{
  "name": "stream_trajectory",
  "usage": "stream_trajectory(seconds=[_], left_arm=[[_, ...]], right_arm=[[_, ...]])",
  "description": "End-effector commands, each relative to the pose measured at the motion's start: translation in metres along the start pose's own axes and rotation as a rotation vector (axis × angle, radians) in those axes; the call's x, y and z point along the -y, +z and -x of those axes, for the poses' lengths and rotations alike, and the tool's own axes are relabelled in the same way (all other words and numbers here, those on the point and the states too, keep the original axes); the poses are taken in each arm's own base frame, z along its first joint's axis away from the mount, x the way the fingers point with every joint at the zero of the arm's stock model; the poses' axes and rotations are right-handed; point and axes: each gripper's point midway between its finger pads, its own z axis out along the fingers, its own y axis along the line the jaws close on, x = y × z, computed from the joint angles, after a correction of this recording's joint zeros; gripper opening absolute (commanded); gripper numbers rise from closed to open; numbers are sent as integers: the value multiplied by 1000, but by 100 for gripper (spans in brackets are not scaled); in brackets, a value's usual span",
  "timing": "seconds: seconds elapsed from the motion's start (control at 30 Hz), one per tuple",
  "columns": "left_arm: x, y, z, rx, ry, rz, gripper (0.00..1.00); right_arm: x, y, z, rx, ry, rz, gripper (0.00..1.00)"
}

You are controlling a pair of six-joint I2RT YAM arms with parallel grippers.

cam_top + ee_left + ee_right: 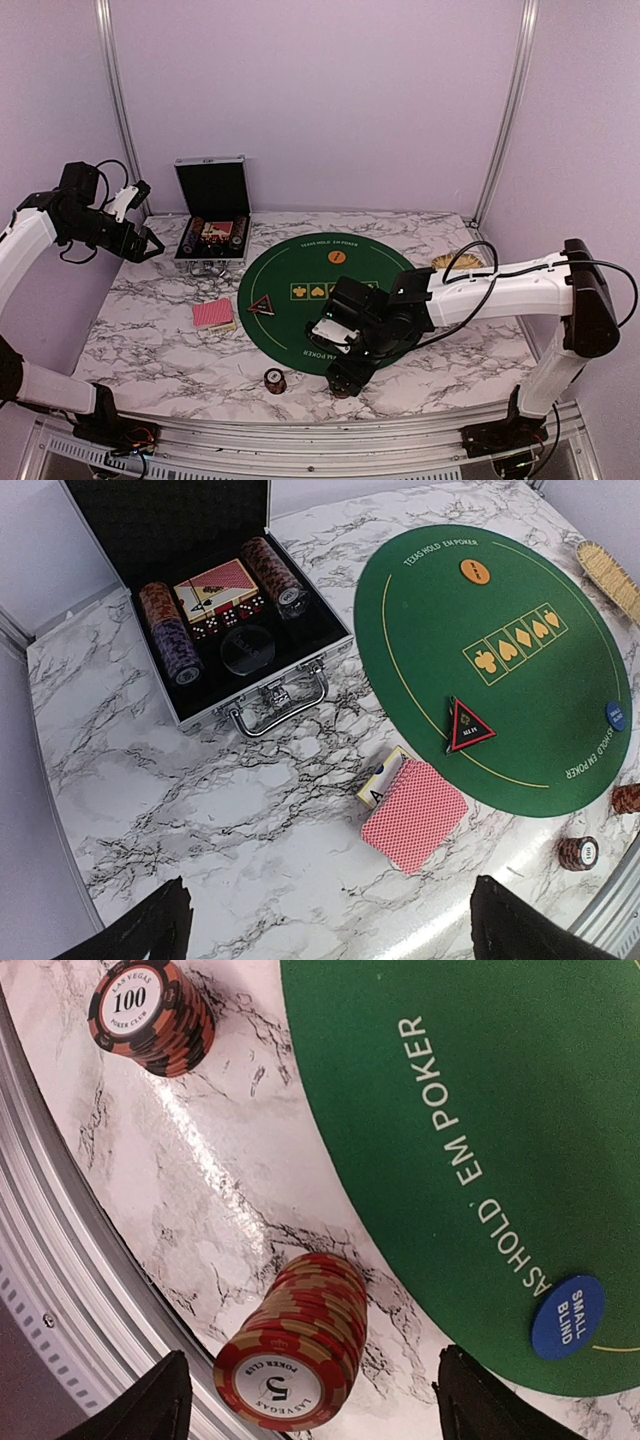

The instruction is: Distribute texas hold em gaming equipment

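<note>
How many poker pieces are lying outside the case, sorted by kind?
Chip stacks: 2 (100 stack, 5 stack)
Round markers: 2 (orange disc, blue disc)
Triangular marker: 1
Card pile: 1
Total: 6

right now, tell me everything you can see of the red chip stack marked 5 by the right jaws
The red chip stack is a column of plastic-looking poker chips, red with tan edge stripes. The top chip's white centre reads 5 and POKER CLUB. It stands on the marble table beside the green mat, between the open jaws of the right gripper, a gap either side.
</note>
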Motion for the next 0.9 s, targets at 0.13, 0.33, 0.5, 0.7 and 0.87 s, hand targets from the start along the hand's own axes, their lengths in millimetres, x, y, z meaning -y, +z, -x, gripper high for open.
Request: stream_trajectory(seconds=[0.13, 0.33, 0.5, 0.7, 0.87], left_arm=[[1, -5, 1, -6, 9, 3, 99], [1, -6, 2, -4, 9, 6, 99], [0, -7, 2, -3, 11, 14, 99], [0, -7, 3, -1, 11, 12, 99], [-1, -6, 2, -6, 10, 13, 99]], right_arm=[[-7, 4, 15, 39, -18, 26, 80], [-7, 11, 13, 35, -18, 28, 76], [-5, 14, 12, 33, -15, 15, 67], [-2, 17, 7, 17, -16, 3, 66], [-2, 14, 5, 16, -16, 3, 64]])
